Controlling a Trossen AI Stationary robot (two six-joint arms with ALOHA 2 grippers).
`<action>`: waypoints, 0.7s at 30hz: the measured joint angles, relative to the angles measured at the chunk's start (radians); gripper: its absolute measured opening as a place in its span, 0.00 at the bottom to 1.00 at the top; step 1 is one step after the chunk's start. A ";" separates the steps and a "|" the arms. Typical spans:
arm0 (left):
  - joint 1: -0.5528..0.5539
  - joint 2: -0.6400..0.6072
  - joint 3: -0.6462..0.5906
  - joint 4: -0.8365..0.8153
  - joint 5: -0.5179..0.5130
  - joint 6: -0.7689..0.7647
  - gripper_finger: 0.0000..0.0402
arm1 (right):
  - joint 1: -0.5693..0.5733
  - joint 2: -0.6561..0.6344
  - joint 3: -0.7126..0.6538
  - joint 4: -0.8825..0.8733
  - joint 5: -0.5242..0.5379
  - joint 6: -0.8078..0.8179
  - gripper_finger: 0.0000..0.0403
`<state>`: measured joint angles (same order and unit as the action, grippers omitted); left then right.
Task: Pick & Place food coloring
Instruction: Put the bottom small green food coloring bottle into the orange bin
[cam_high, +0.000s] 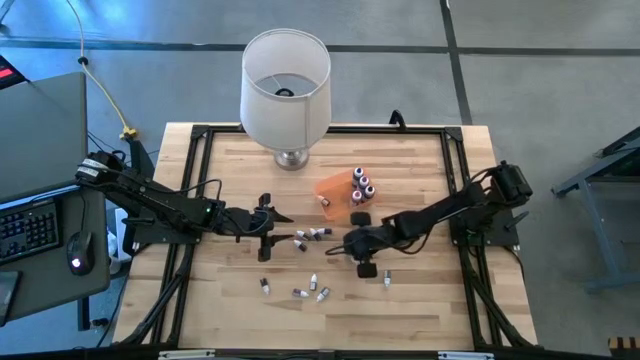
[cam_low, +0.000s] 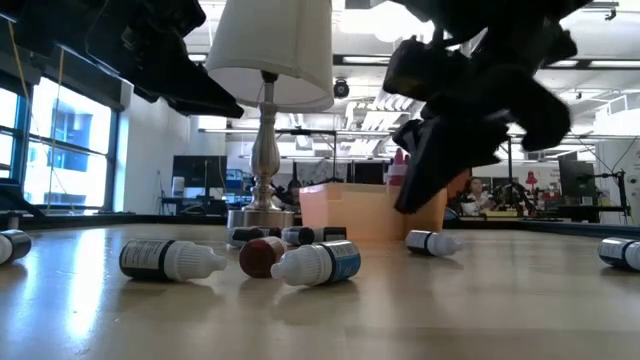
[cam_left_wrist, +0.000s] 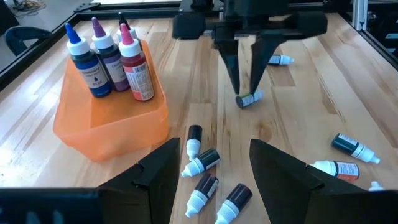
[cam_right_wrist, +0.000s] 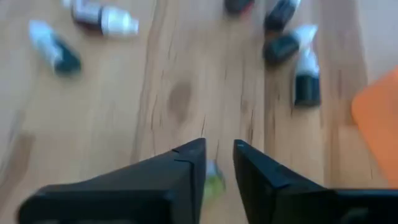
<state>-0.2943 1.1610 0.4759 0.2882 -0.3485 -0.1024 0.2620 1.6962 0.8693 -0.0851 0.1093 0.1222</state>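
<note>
The right gripper (cam_left_wrist: 245, 87), jaws narrowly apart, straddles a green-banded bottle (cam_left_wrist: 249, 99) lying flat on the surface, ungripped.

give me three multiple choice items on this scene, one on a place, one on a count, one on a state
1. Where is the right tool?
A. over the tray
B. down at a small bottle on the table
C. beside the lamp

2. How many bottles stand in the orange tray?
A. one
B. four
C. six

3. How do the bottles in front of the left tool lie?
A. upright
B. stacked
C. on their sides

B: its fingers straddle a green-labelled bottle on the wood.
B: blue, purple, red and black-capped ones stand there.
C: the left wrist view shows them flat on the table.
</note>
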 joint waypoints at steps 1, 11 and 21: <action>0.000 0.000 0.000 -0.001 0.000 0.000 0.48 | 0.004 0.000 0.011 -0.028 -0.001 0.000 0.24; 0.000 0.000 0.000 0.000 0.000 -0.008 0.48 | 0.019 0.010 0.025 -0.083 0.061 0.336 0.38; 0.000 0.000 0.000 0.000 0.001 -0.008 0.48 | 0.028 0.092 0.028 -0.122 0.085 0.406 0.38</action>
<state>-0.2947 1.1610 0.4759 0.2882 -0.3477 -0.1104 0.2901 1.7884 0.8976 -0.2071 0.1942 0.5281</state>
